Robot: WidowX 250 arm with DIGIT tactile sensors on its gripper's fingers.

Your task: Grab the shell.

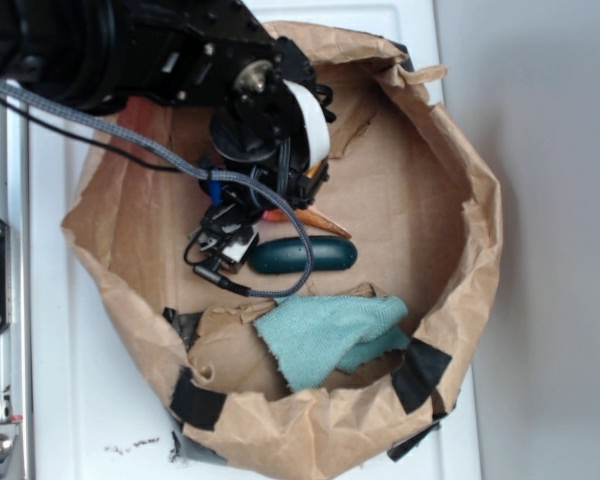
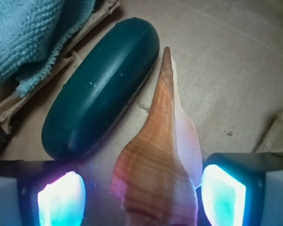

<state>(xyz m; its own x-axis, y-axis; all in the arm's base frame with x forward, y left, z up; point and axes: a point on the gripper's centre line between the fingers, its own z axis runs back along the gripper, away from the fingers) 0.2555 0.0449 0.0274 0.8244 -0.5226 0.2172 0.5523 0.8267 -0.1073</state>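
The shell [image 2: 153,160] is tan and orange-brown with a pale lip, and its thin pointed tail points away from me. In the wrist view it lies on brown paper between my two glowing fingertips. My gripper [image 2: 141,197] is open around the shell's wide body. The right pad [image 2: 223,195] is very close to it, and the left pad [image 2: 61,200] stands apart with a gap. In the exterior view only the shell's orange tail [image 1: 325,222] shows from under my gripper [image 1: 280,207], low inside the bag.
A smooth dark green oval stone [image 2: 101,87] lies just left of the shell, and it also shows in the exterior view [image 1: 302,256]. A teal cloth [image 1: 330,335] lies beyond it. A crumpled brown paper bag wall [image 1: 480,215] rings everything. A braided cable [image 1: 180,160] hangs across.
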